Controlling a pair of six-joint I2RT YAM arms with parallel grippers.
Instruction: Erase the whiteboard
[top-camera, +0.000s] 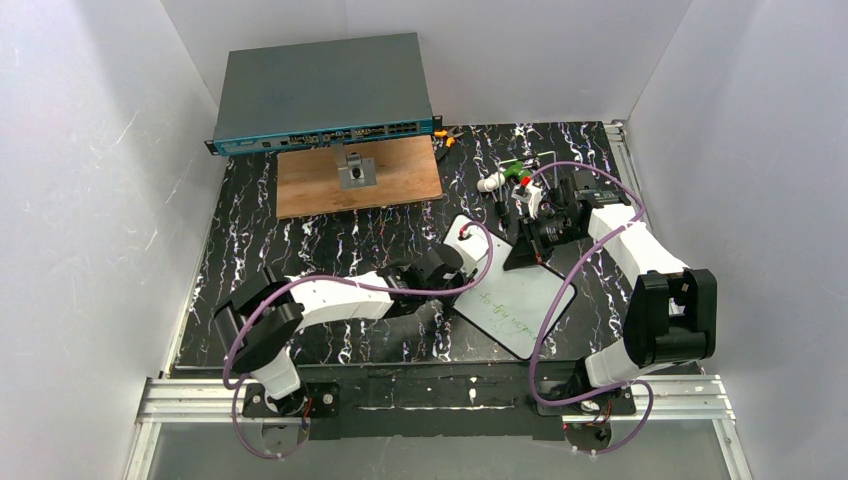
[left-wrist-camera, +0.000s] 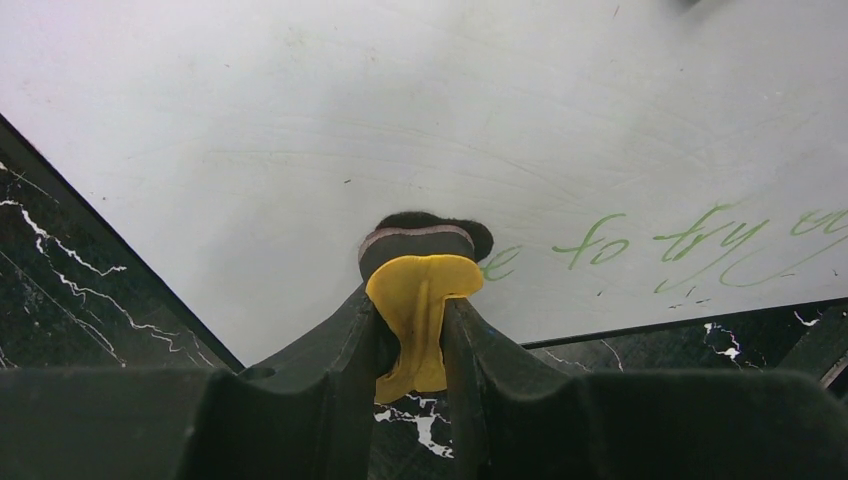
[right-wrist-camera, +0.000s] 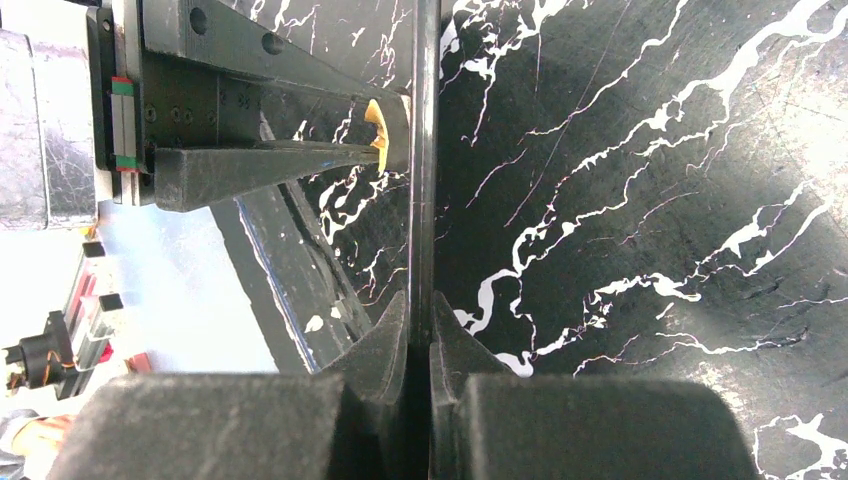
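The written half of the whiteboard (top-camera: 515, 300) is lying open for a pass. At its left edge the left end effector (top-camera: 462, 270), pinching a yellow eraser (left-wrist-camera: 425, 285), is taking up room; the right end effector (top-camera: 523, 255) is clamping its far edge, and tools (top-camera: 515, 175) are crowding the bench (top-camera: 250, 250) beyond it.

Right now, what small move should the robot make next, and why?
Probably sweep the left gripper sideways so its eraser runs over the green writing. The eraser's dark pad rests on the whiteboard just beside the first green letters, which are unwiped. The right gripper pinches the board's edge, seemingly steadying it.
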